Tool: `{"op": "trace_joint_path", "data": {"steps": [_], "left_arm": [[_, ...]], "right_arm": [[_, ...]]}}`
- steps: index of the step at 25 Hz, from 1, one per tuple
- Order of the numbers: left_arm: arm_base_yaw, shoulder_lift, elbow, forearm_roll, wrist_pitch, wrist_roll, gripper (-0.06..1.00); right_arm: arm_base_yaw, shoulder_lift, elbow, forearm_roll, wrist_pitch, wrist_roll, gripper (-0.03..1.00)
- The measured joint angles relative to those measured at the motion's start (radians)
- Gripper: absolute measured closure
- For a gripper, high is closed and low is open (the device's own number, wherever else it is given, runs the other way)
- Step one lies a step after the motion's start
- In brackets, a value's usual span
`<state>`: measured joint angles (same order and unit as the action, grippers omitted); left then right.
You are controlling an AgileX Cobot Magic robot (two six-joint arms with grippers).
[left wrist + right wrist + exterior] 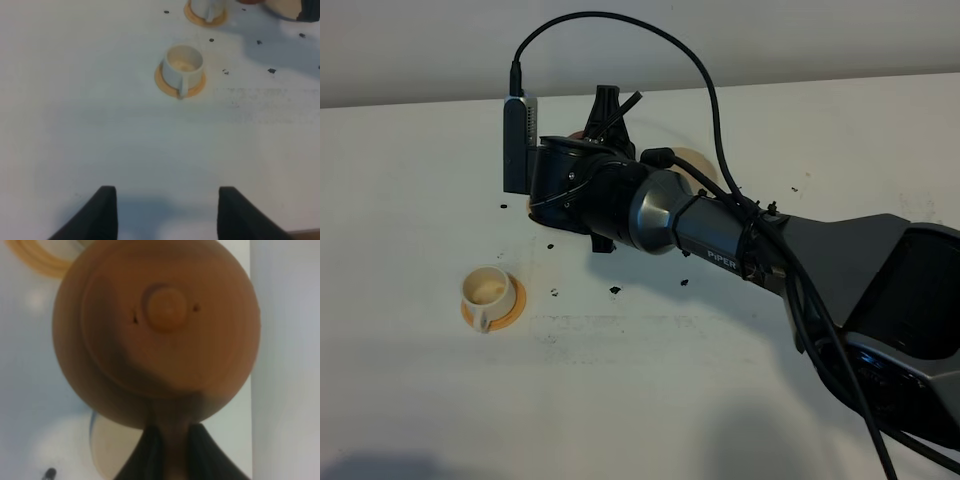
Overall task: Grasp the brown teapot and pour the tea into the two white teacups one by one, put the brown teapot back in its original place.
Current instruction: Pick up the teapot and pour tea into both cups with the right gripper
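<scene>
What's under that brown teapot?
Beside the teapot, the rim of an orange saucer, part of a beige coaster and some white table show. The pot covers whatever sits directly below it.

One brown teapot (157,335), two white teacups (183,64) (204,6), two orange saucers (196,86) (192,16), one beige coaster (693,160)

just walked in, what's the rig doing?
The right fingers are clamped on the handle of the brown teapot. They hold it away from its beige coaster, next to the far cup. Whether it is pouring can't be told. The near cup sits on its orange saucer, untouched. The left fingers are apart, holding nothing, short of both cups.
</scene>
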<state>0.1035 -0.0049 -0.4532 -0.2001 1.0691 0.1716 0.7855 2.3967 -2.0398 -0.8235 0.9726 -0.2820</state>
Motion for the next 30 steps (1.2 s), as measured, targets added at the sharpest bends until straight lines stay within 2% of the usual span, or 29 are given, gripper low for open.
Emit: {"op": "trace_joint_path", "data": {"steps": [30], "left_arm": [[0.000,0.000,0.000,0.000,0.000,0.000,0.51]], "right_arm": [[0.000,0.036,0.000,-0.146,0.018,-0.064,0.86]]}}
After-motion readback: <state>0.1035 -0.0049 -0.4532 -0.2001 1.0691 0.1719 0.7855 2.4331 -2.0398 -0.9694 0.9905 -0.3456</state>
